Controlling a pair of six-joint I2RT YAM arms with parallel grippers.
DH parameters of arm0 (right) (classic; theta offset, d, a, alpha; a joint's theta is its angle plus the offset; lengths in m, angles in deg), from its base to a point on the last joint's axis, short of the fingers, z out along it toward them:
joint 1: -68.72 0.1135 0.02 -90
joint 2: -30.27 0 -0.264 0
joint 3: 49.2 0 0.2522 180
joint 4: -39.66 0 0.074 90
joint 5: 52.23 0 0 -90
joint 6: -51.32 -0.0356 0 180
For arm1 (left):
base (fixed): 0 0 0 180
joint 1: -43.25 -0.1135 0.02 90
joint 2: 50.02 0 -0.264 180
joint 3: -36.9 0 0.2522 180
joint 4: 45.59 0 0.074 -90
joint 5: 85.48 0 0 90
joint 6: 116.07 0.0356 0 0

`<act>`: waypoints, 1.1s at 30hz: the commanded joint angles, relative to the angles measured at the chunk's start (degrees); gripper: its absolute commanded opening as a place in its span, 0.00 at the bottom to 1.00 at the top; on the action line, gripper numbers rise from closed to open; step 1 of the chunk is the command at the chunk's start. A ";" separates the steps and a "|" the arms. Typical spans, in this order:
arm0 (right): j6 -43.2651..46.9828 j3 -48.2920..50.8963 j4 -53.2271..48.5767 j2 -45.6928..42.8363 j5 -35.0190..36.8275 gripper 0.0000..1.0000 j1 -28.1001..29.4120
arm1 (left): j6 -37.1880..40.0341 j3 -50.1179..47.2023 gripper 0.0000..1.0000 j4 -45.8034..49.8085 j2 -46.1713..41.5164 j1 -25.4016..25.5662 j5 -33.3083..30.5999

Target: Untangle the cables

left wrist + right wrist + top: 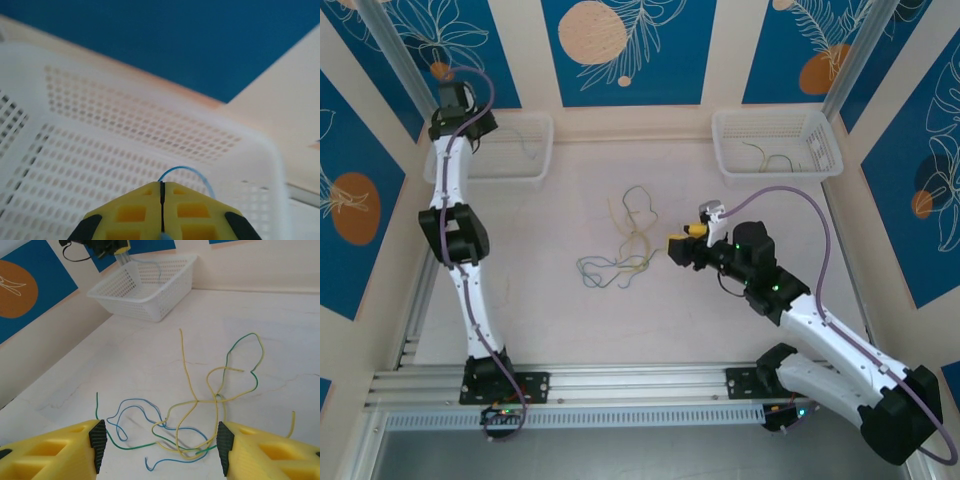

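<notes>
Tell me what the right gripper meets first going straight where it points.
Likely the table or wall well beyond the tangle of thin blue, green and pale yellow wires lying on the white table, just ahead of the open right gripper; exact depth is unclear.

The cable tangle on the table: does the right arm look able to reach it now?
Probably yes. The right gripper is open and is near the cable tangle, with nothing standing between them.
</notes>
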 commanded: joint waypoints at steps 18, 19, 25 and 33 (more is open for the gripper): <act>-0.01 -1.75 -0.90 3.65 0.97 0.63 0.45 | -0.99 -15.03 0.90 9.49 -17.55 2.62 -12.26; -0.07 -1.89 -0.89 3.67 0.79 0.63 0.54 | -1.46 -18.66 0.90 8.42 -19.87 2.61 -12.44; 0.70 -2.93 -1.21 3.35 -0.51 0.63 0.80 | 7.02 -9.15 0.80 13.86 -12.75 2.80 -7.94; -0.80 -2.20 0.84 3.35 -0.52 0.63 1.06 | 17.30 6.60 0.92 17.57 -0.82 4.94 -7.43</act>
